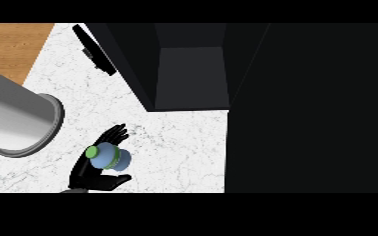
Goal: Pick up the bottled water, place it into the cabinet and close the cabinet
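One bottled water (111, 157), pale blue with a green cap, is what we see first, low at the left of the head view. It lies against the palm of our left hand (92, 174), seen almost end on, its cap toward the upper left and its body tilting to the lower right. The black fingers (115, 134) rise past the bottle on its upper side and the thumb (117, 181) reaches out beneath it, so the hand is still open round the bottle and has no hold of it yet. Whether the bottle is lifted off the white marbled desk (177, 150) or touches it, we cannot tell.

Up and to the right of the bottle, well apart from it, we see the dark cabinet (190, 75), its inside open to view, with its black door (94, 50) swung out to the left. At the left edge, just beside the hand, stands a large grey cylinder (26, 120) with a round rim. Beyond it, in the upper left corner, a patch of wooden floor (22, 45) shows.
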